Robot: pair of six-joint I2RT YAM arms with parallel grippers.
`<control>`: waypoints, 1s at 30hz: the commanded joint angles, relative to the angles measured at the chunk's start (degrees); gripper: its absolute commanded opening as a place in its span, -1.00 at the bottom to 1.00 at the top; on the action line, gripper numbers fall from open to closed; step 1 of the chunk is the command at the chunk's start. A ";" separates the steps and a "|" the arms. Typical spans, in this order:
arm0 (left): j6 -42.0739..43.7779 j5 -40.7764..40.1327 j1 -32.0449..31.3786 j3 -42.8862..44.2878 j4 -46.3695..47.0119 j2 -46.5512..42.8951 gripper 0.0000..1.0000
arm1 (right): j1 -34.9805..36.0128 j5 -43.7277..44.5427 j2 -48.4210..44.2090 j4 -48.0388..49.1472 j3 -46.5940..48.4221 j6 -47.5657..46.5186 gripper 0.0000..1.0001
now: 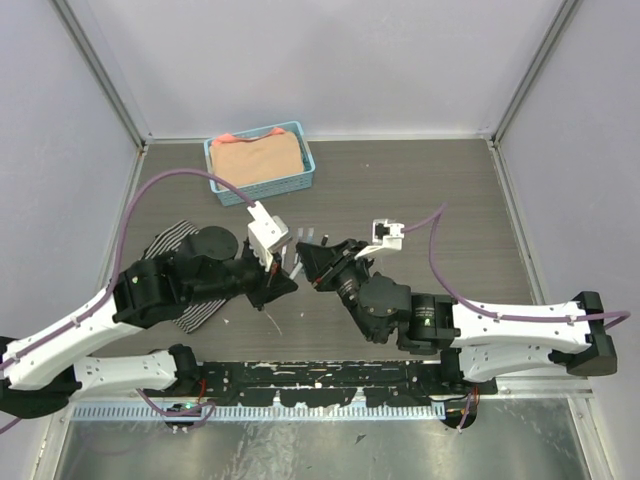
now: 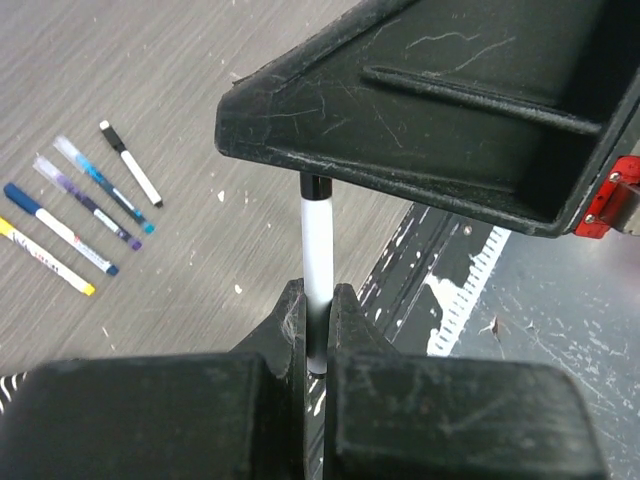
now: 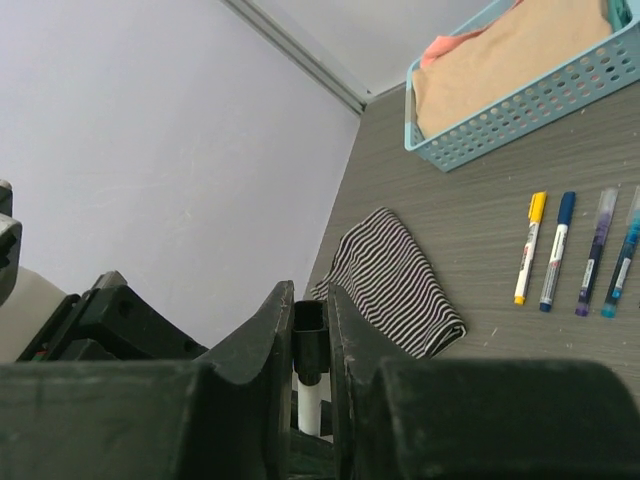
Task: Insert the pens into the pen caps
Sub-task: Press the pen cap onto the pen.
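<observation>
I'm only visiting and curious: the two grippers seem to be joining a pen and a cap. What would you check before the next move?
1. Left gripper firm on the white pen: ok, its fingers are closed around it.
2. Right gripper holding the black cap: ok, the cap is pinched between its fingers.
3. Cap in line with pen: ok, the left wrist view shows one straight line.
4. Cap pushed fully home: cannot tell, the right gripper hides the joint.
5. Other pens out of the way: ok, they lie in a row on the table, apart from both grippers.
</observation>
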 commanded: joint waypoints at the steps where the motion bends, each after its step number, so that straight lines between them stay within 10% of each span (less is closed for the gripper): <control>1: 1.36 -3.17 0.25 2.96 46.10 -1.59 -1.00 | 5.16 -12.80 3.66 -13.03 0.27 -2.98 -1.00; 16: -4.76 -0.67 0.19 -11.05 40.57 -6.65 -1.00 | 2.08 -3.85 -6.52 -3.96 10.62 -29.98 0.05; 30: 2.30 5.49 0.24 -17.65 37.27 -10.04 -1.00 | 2.09 -3.30 -18.27 -15.17 2.93 -35.68 0.37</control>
